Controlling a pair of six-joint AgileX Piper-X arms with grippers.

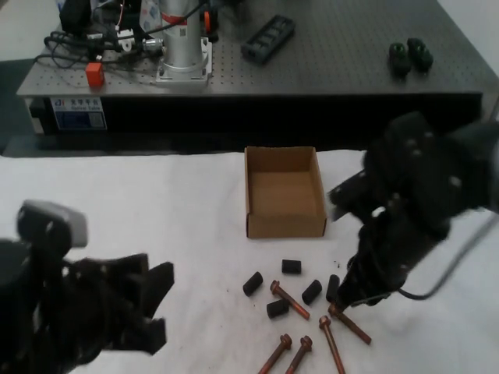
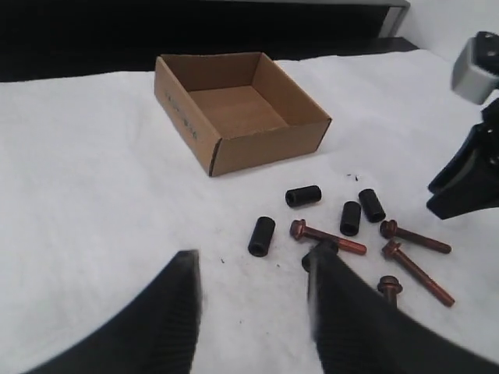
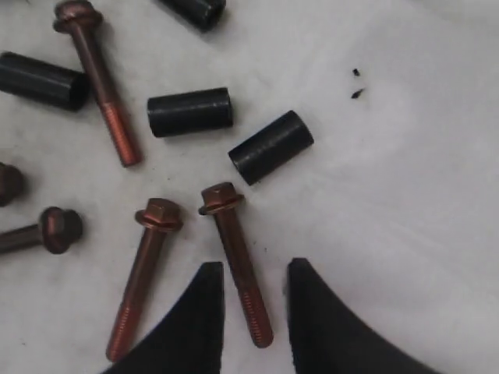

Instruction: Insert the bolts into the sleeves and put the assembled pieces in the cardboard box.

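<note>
"What is in the cardboard box (image 1: 284, 226)?"

"I see just its own brown floor. It sits with its top open on the white cloth (image 1: 156, 202)."

"Where are the bolts and sleeves?"

"They are all on the cloth near the box, on the side that faces the arms. Five black sleeves (image 1: 291, 266) lie closest to the box. Five copper bolts (image 1: 289, 300) lie mixed in and just past them."

"Where is the right gripper (image 3: 253, 269)?"

"It is down low over the pile, off the box's right front corner. Its fingers are apart, one on each side of a bolt (image 3: 230, 234). I cannot tell if they touch it."

"Is anything in the way?"

"A second bolt (image 3: 148, 273) lies just beside that one. A sleeve (image 3: 270, 146) lies near its head."

"And the left gripper (image 2: 253, 261)?"

"Its fingers are wide apart and hold nothing. It is well apart from the box, off its left front side."

"What is behind the box?"

"A dark metal bench (image 1: 351, 62) with a black tray (image 1: 267, 37) on it."
</note>
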